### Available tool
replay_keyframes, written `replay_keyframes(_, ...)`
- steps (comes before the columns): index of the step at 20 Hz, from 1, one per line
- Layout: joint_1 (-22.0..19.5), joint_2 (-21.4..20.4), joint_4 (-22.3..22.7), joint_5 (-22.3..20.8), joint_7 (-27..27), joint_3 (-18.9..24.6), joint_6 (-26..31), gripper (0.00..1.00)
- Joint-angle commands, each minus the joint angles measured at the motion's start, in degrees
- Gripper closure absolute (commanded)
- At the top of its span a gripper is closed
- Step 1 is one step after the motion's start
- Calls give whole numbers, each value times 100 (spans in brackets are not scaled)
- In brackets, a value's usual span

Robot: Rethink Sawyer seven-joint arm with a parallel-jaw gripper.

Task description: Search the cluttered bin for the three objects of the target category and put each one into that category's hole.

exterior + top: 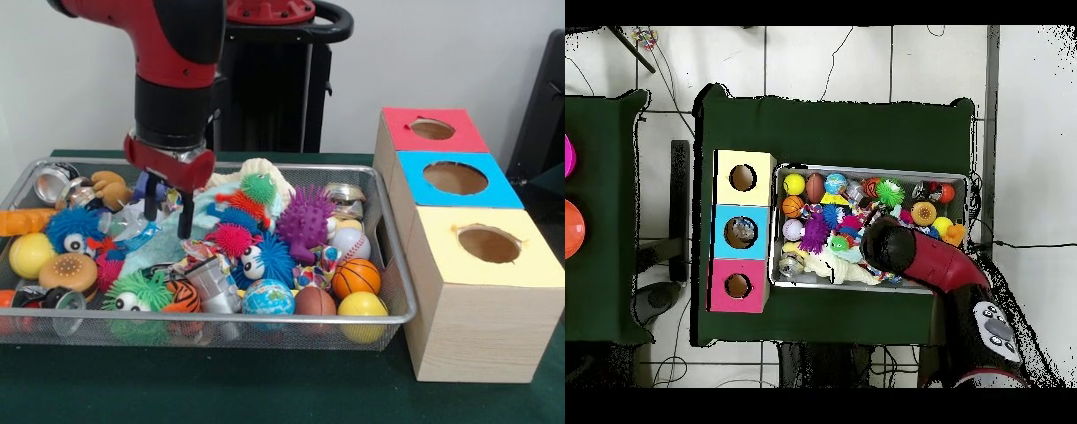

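The silver wire-mesh bin (291, 320) is packed with toys: an orange basketball (356, 276), a baseball (350, 242), a yellow ball (362, 306), a globe ball (267, 298), a purple spiky ball (305, 221), fuzzy blue toys with eyes (265, 259) and metal cans (55, 181). My gripper (168, 210) hangs over the bin's left-middle, open, with its fingertips just above crinkled wrappers and nothing between them. In the overhead view the arm (910, 252) covers the gripper and part of the bin (870, 168).
Three wooden boxes stand beside the bin, each with a round hole in its top: red (402, 119), blue (415, 168) and yellow (441, 230). They also show in the overhead view as yellow (760, 160), blue (760, 215) and red (760, 270). A hamburger toy (68, 272) lies at the front left.
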Motion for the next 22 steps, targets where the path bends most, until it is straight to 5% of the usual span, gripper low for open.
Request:
replay_keyframes(1, 418, 898, -631, 455, 1545, -912, 385, 0)
replay_keyframes(14, 788, 1409, -997, 1078, 1409, -1600, 835, 0)
replay_keyframes(22, 533, 1595, -961, 1373, 1296, -1309, 35, 0)
